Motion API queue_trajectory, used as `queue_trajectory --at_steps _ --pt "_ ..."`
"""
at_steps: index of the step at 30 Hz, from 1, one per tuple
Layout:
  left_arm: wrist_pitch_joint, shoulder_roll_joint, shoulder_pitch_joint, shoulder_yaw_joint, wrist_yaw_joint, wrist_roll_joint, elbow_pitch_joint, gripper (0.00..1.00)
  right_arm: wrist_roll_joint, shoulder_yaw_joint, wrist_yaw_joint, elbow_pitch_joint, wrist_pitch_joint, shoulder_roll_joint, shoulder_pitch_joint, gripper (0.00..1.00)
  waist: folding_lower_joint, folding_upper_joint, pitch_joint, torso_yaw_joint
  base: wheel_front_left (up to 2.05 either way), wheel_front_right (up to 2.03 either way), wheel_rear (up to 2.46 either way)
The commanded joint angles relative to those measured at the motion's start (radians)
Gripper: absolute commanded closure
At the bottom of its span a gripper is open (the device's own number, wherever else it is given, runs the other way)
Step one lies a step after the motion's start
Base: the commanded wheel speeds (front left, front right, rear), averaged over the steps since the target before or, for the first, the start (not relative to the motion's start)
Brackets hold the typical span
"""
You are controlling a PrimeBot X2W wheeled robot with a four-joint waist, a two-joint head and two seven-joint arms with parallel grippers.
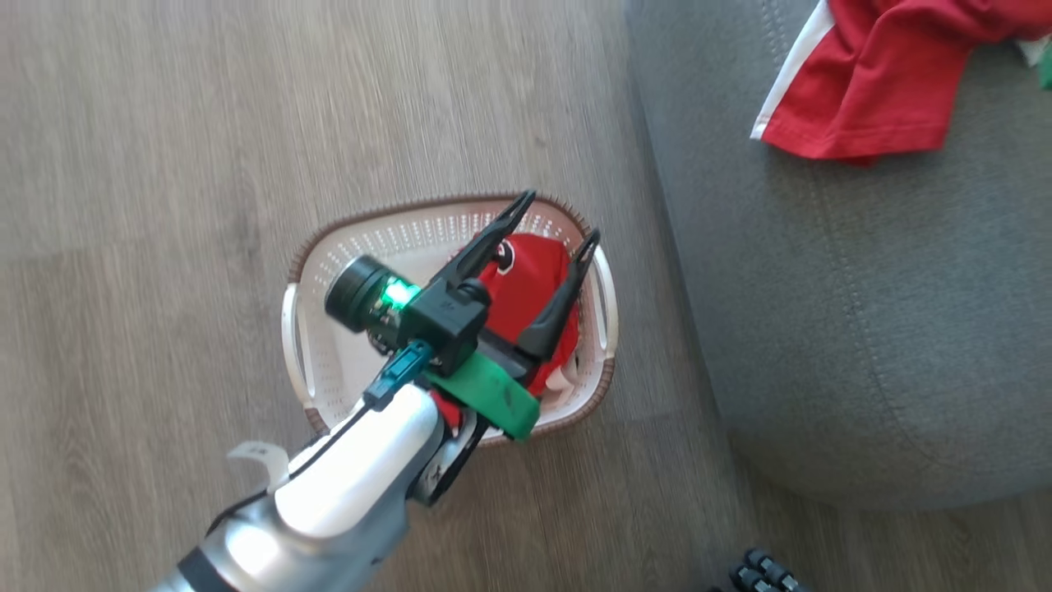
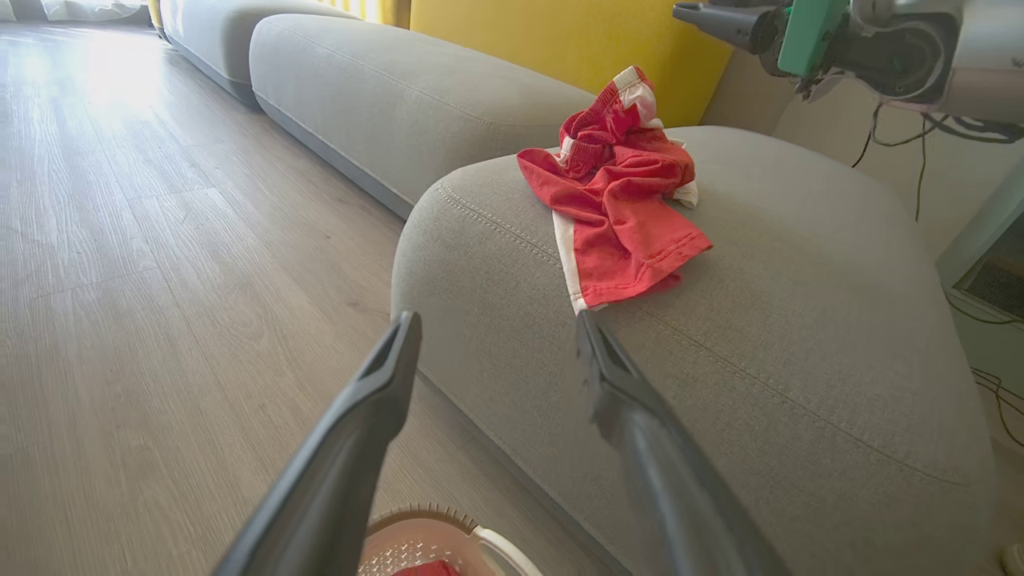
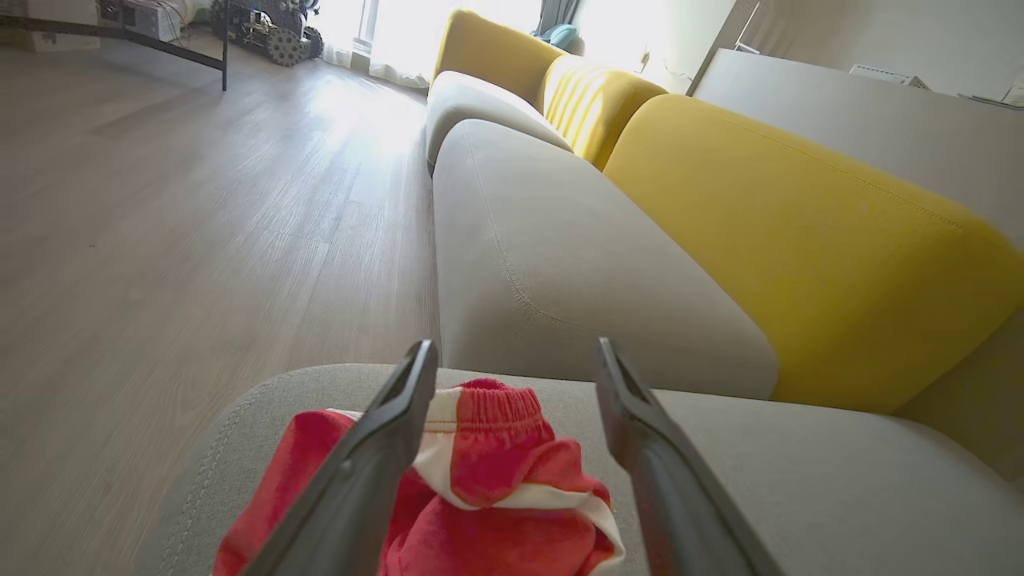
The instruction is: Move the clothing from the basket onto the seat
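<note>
The basket (image 1: 306, 271) stands on the wood floor (image 1: 164, 247), with the grey seat (image 1: 863, 312) just beside it. A red garment (image 1: 534, 288) lies inside the basket; its black-and-white emblem is too small to read. A second red garment (image 1: 871, 90), white-striped, lies crumpled on the seat, well apart from the basket. The left gripper (image 1: 560, 215) hovers directly above the basket, fingers spread wide and empty. The right gripper (image 3: 514, 344), away from the basket and over the second red garment, is likewise spread wide with nothing held.
</note>
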Motion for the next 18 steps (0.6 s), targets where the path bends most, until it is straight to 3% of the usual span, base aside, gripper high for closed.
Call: queue_trajectory --at_steps 1,12,18 --pt "-0.013 0.011 0.011 0.031 0.003 -0.005 -0.024 0.0 0.007 0.014 0.007 -0.042 -0.006 -0.017 0.005 0.0 -0.0001 -0.0001 -0.027 -0.001 0.0 0.0 0.0" --pt "-0.037 0.009 0.107 0.123 0.02 -0.04 0.019 0.0 0.065 0.094 0.007 -0.214 -0.005 -0.019 0.156 0.0 -0.0001 -0.0001 -0.191 0.058 0.0 0.0 0.0" --pt "-0.038 0.034 0.199 0.221 0.034 -0.02 -0.016 0.0 0.078 0.076 0.007 -0.314 0.002 0.035 0.274 0.0 -0.0001 -0.0001 -0.257 0.097 0.0 0.0 0.0"
